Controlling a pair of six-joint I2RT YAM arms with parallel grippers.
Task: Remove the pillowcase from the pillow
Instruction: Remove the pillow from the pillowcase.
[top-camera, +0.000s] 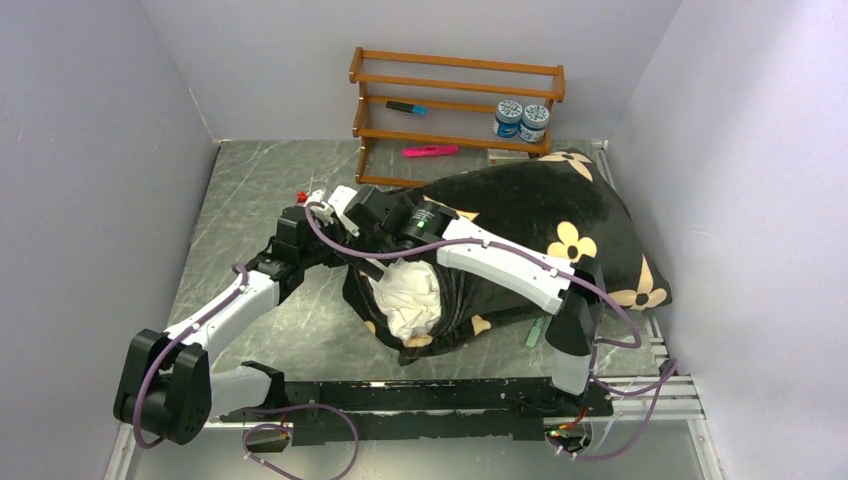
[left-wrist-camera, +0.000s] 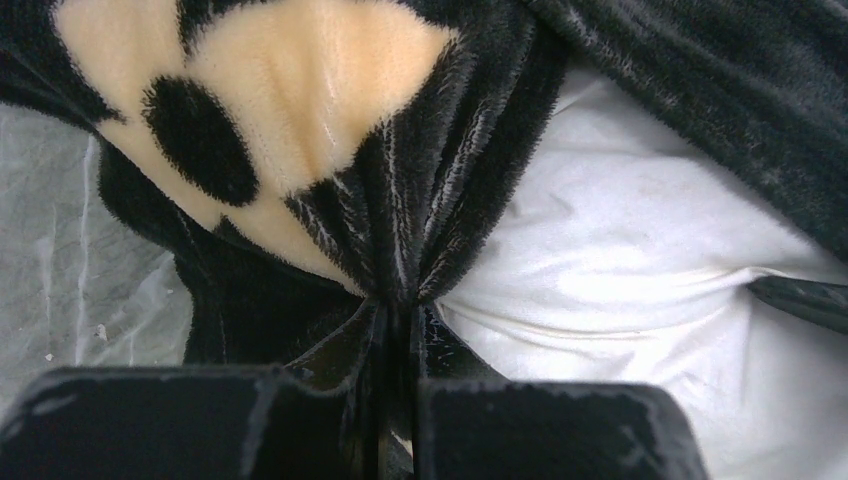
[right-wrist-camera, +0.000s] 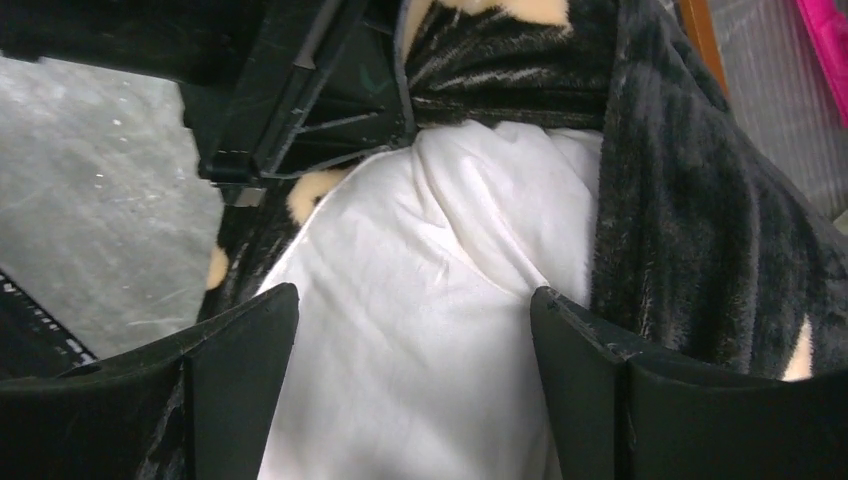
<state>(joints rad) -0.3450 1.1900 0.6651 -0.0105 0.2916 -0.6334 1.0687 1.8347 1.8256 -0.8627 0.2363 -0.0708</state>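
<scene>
Observed pillowcase across centre and right of overhead view, on table, covering most of pillow. Noted white pillow bulging from the opening at centre. Found left gripper pressed together on a gathered black fold of pillowcase, bottom centre of its wrist view. Found right gripper spread wide, pillow between the fingers; cannot tell contact.

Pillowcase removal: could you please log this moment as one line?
left pincer: shut on pillowcase edge | right pincer: open over pillow | pillow partly exposed
</scene>
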